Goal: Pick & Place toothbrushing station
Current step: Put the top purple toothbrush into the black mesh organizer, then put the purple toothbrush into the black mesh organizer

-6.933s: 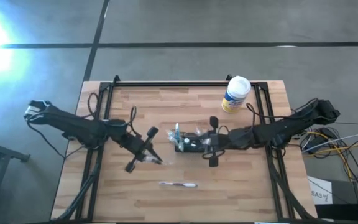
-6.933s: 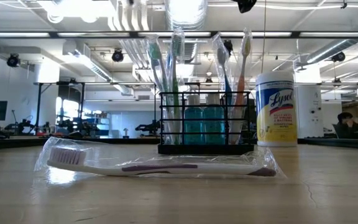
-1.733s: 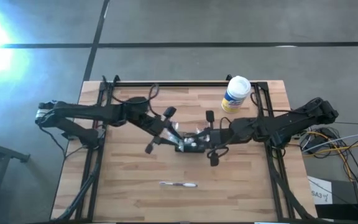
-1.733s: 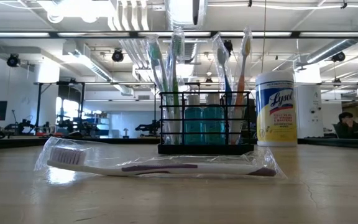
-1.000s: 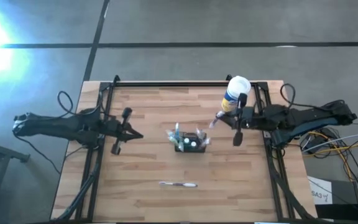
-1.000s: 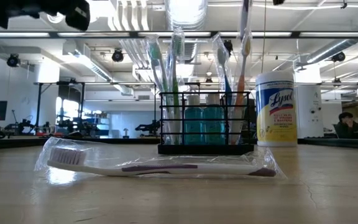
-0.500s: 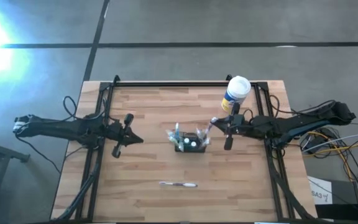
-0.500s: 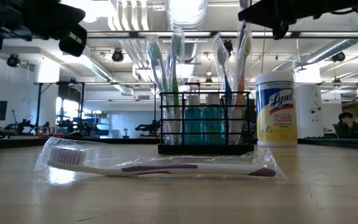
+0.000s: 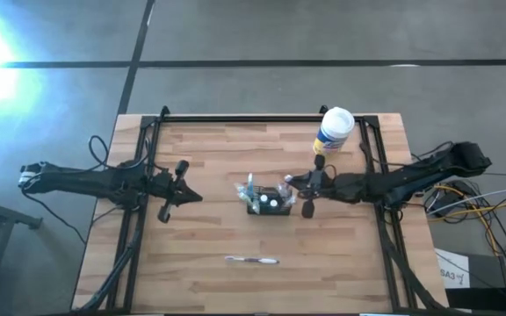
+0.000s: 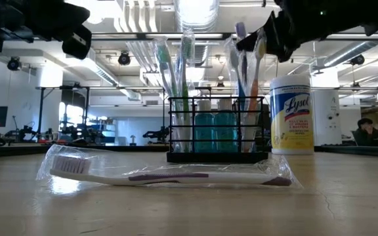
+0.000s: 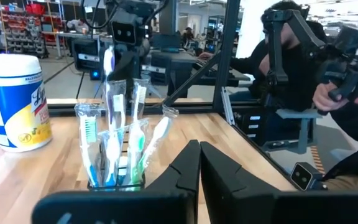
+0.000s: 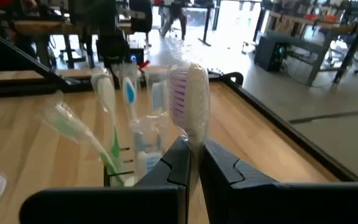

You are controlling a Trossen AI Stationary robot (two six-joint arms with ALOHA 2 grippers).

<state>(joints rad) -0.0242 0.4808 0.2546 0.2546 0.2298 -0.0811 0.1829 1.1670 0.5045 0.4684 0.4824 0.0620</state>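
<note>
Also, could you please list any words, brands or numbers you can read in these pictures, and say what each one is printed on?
"Lysol": on the label of the white-and-yellow wipes canister behind the toothbrush holder.
The smaller print under it on that label: too blurred to read.
"SA3" or similar: on a white tag on the floor by the table's right side, too small to be sure.
The wrapped toothbrush shows no readable print.

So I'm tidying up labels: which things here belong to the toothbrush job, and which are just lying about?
Belongs to the job:
- toothbrushing station
- wrapped toothbrush held by the right gripper
- wrapped toothbrush on the table

Lying about:
- Lysol wipes canister
- left gripper, waiting
</note>
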